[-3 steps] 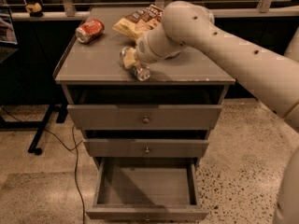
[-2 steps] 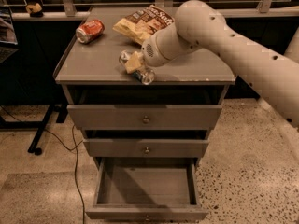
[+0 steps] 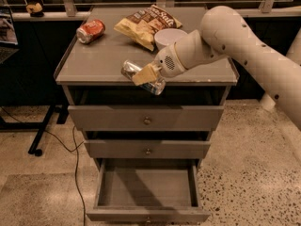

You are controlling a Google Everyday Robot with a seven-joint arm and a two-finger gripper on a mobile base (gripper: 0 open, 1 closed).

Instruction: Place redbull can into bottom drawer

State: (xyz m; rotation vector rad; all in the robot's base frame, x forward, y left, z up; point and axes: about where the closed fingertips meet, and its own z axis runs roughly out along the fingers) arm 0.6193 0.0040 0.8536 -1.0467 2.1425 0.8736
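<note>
Redbull can [image 3: 156,85], slim silver-grey metal, hangs tilted in the gripper [image 3: 142,75]. Tan fingers [image 3: 146,72] pinch across its middle, above the front edge of the grey cabinet top [image 3: 103,60]. Risk: the slanted grip lets it slip out, or it clips the shut upper drawers [image 3: 117,119] before reaching the open grey bottom drawer [image 3: 146,189] at 6 o'clock. The white arm [image 3: 244,46] bends away toward 2 o'clock.

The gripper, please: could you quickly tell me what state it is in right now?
Gripper: jaws closed on the redbull can, holding it tilted at the front edge of the cabinet top, with the bottom drawer open below.
</note>
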